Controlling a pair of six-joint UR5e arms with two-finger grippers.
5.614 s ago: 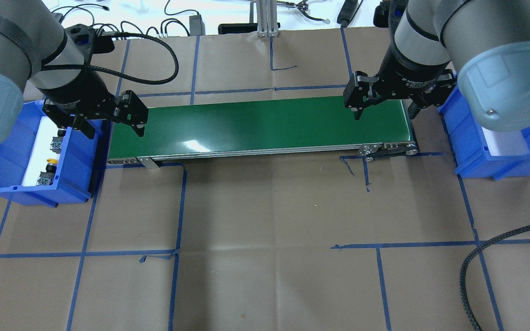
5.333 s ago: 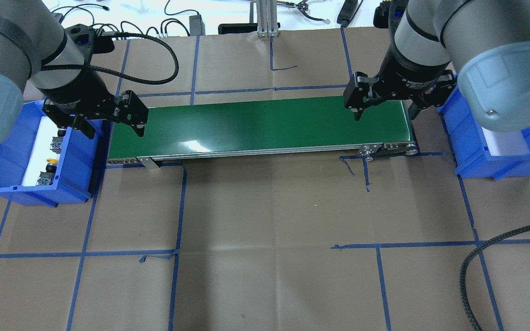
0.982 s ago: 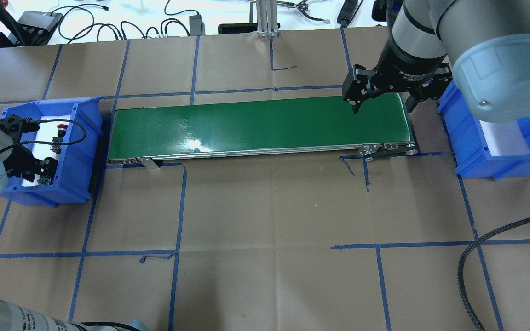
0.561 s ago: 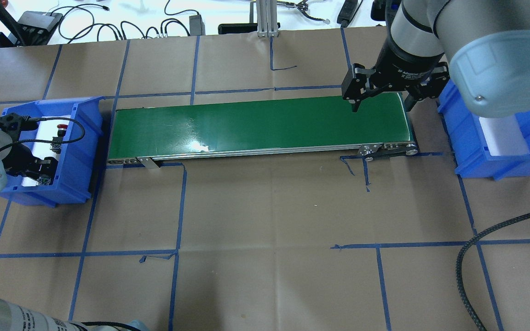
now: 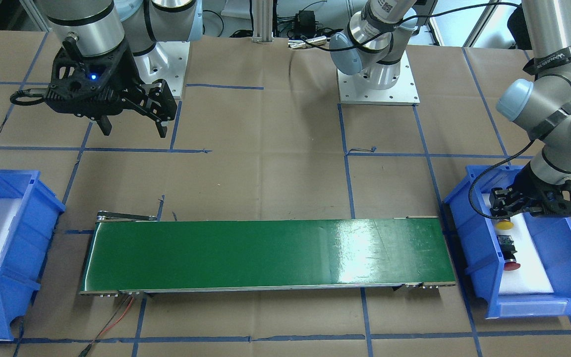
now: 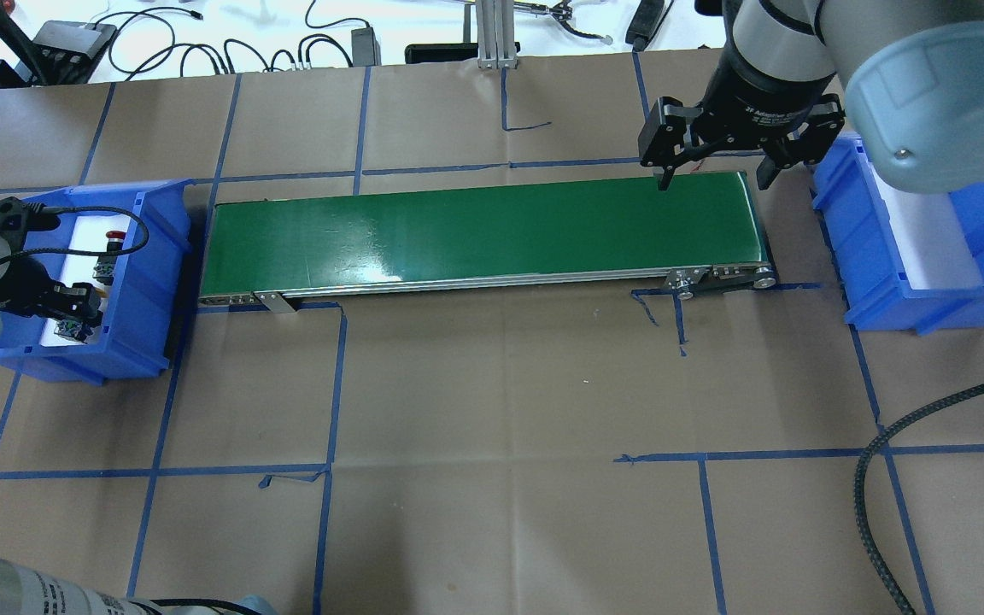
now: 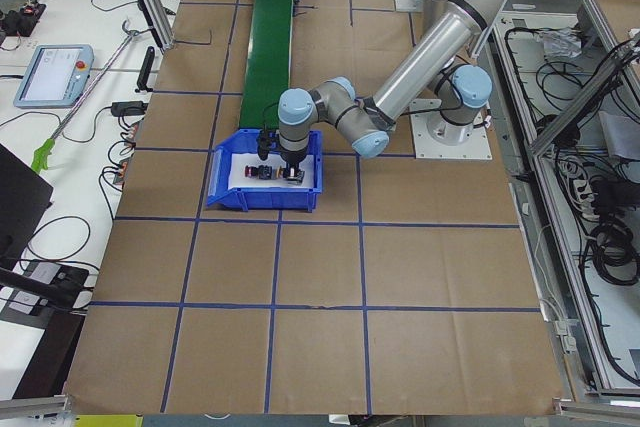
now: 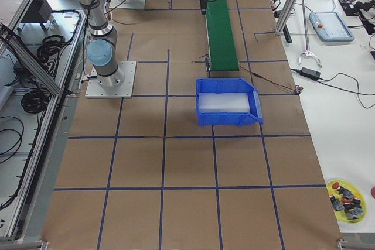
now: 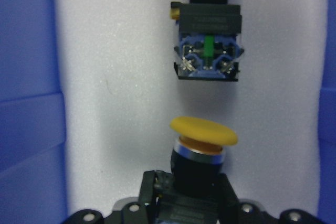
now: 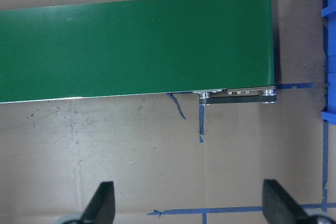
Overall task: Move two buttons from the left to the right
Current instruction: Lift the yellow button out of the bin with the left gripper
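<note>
The yellow button lies on white foam in the left blue bin; its cap also shows in the front view. My left gripper is low in that bin, shut on the yellow button's black body; it also shows in the front view and the overhead view. The red button lies just beyond it in the same bin, free; its red cap shows overhead. My right gripper is open and empty, hovering by the right end of the belt.
A green conveyor belt runs between the left bin and the right blue bin, which holds only white foam. A braided black cable curves over the table at the front right. Brown paper with blue tape lines covers the table.
My left arm left the belt's left end and went down into the left bin onto the yellow button. My right gripper drifted slightly towards the far side and stayed open.
</note>
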